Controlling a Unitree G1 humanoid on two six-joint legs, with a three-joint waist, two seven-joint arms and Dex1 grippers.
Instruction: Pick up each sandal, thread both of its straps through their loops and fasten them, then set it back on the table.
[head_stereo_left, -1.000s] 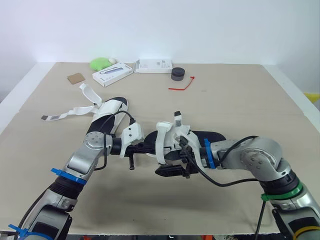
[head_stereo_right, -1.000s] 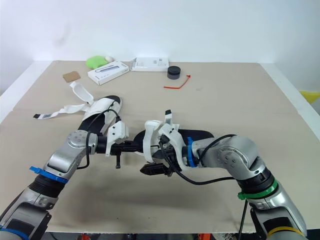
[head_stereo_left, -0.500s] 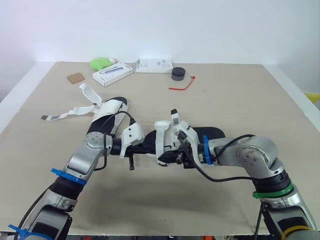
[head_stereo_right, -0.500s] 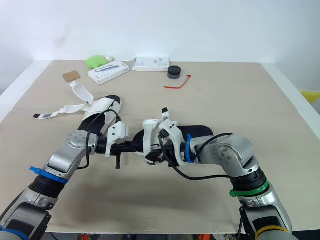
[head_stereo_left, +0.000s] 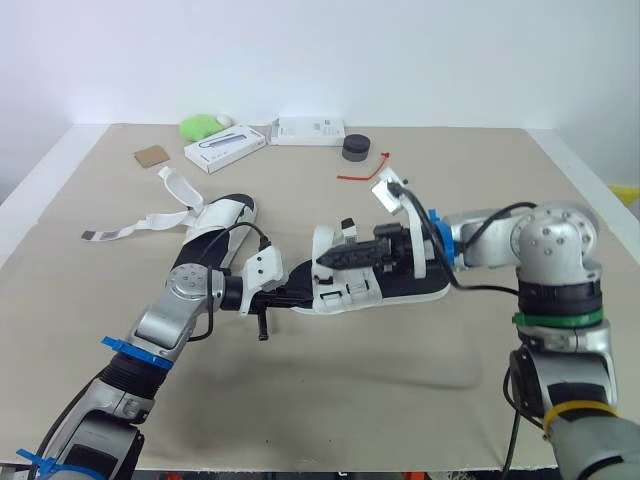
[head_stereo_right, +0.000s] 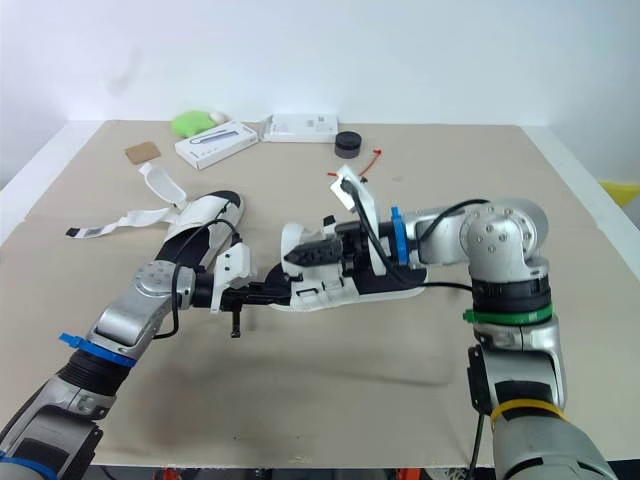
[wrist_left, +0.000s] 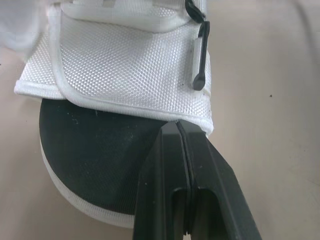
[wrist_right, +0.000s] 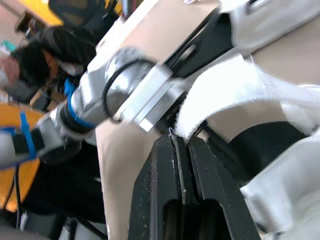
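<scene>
Left end effector (wrist_left: 177, 128) has its two black fingers pressed together, with no gap between them, nipping the front edge of the sandal (head_stereo_left: 420, 288) where the white mesh upper meets the black footbed. Right end effector (wrist_right: 174, 141) reaches in from the opposite side, pointing toward the left one, and its fingers are likewise closed tight, pinching a white strap (wrist_right: 225, 80) that arches up just past their tips. The sandal sits between the two end effectors, its toe at the left one and its heel under the right wrist. Whether its sole rests on the bench (head_stereo_left: 480, 180) or hangs just above it cannot be told.

Beyond the left end effector, farther out and to the robot's left, a second sandal (head_stereo_left: 225, 218) lies on the bench with its loose straps (head_stereo_left: 150, 222) spread away from it, unfastened.

Well beyond both end effectors, along the far side of the bench, lie a brown card (head_stereo_left: 152, 156), a green lump (head_stereo_left: 200, 126), two white boxes (head_stereo_left: 225, 148), a dark round puck (head_stereo_left: 355, 149) and a red tie (head_stereo_left: 362, 172).
</scene>
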